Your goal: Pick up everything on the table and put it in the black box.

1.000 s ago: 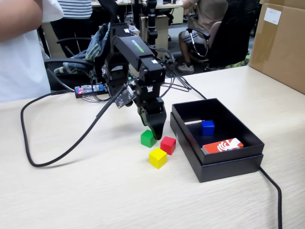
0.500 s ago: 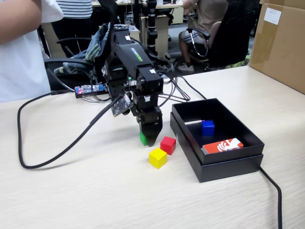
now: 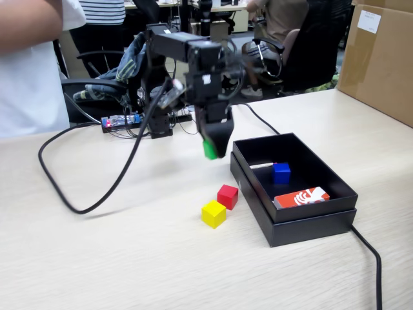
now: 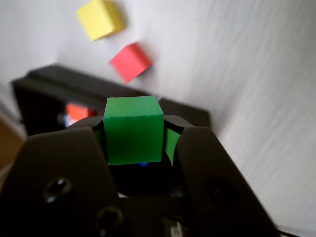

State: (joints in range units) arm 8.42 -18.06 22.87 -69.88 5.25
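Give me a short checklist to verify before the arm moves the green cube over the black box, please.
1. Grip: gripper is shut on the green cube, cube sits squarely between the jaws: ok.
2. Height: green cube hangs clear of the table: ok.
3. Position: cube is beside the black box, not yet over it: not ok.
4. Free space inside the box near the blue cube and card: ok.
5. Red cube and yellow cube out of the path: ok.
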